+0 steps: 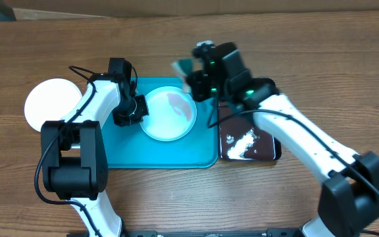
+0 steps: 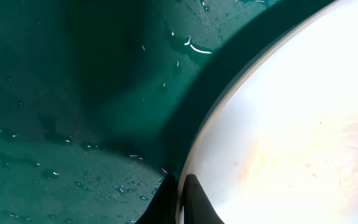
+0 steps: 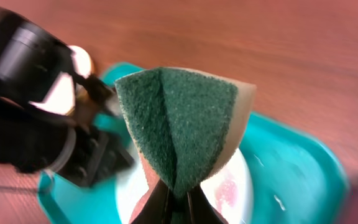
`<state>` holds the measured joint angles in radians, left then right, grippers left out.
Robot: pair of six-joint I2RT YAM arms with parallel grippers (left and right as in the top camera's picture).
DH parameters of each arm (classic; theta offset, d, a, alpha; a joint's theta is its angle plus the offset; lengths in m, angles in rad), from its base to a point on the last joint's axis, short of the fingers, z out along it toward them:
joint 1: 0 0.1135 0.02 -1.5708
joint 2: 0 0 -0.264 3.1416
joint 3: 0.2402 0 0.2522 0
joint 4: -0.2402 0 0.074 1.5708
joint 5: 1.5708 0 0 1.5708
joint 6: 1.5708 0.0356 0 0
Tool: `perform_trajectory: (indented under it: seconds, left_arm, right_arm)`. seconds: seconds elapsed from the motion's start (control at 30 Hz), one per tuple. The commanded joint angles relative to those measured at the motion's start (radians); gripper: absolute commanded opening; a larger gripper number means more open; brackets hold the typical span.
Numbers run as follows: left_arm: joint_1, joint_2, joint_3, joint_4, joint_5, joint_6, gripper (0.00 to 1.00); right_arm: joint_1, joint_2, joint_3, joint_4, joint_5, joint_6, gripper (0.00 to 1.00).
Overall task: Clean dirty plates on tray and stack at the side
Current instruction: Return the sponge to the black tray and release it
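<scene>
The tray's (image 1: 170,155) near floor lies bare, open from the front. The left end effector (image 1: 139,115) blocks the plate's (image 1: 173,122) left rim. The right end effector (image 3: 174,202) and its sponge (image 3: 179,130) hang over the far right corner. A black tray (image 1: 268,150) flanks the right, and a white plate (image 1: 48,102) occupies the desk's (image 1: 295,39) left.

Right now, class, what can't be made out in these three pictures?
- Left wrist view: the smeared plate runs off the right and bottom edges; its smear is cut short.
- Right wrist view: the green sponge hides most of that plate; the tray is blurred.
- Overhead: the right arm covers part of the black tray.
</scene>
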<state>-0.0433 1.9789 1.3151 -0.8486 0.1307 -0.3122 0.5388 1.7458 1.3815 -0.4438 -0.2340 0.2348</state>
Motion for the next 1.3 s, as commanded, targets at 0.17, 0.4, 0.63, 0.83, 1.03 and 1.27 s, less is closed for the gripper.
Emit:
perform_trajectory:
  seconds: [0.17,0.4,0.63,0.83,1.03,1.27]
  left_arm:
    - [0.003,0.013,-0.024,0.011,-0.026,-0.01,0.04]
    - [0.003,0.013,-0.024,0.011,-0.026,-0.01,0.04]
    - [0.003,0.013,-0.024,0.008,-0.026,-0.01,0.04]
    - [0.003,0.013,-0.024,0.008,-0.026,-0.01,0.04]
    - [0.003,0.013,-0.024,0.008,-0.026,-0.01,0.04]
    - [0.003,0.013,-0.024,0.008,-0.026,-0.009,0.11]
  right_arm:
    - [-0.213,0.007,-0.004,-0.424,0.182,0.002,0.04]
    - [-0.265,0.046,-0.061,-0.428,0.237,0.002,0.04]
    - [-0.264,0.055,-0.153,-0.332,0.287,0.028,0.04]
    - [-0.264,0.055,-0.18,-0.312,0.312,0.028,0.04]
    - [-0.266,0.055,-0.18,-0.308,0.312,0.021,0.64]
    - [-0.346,0.053,-0.066,-0.371,0.278,0.02,0.79]
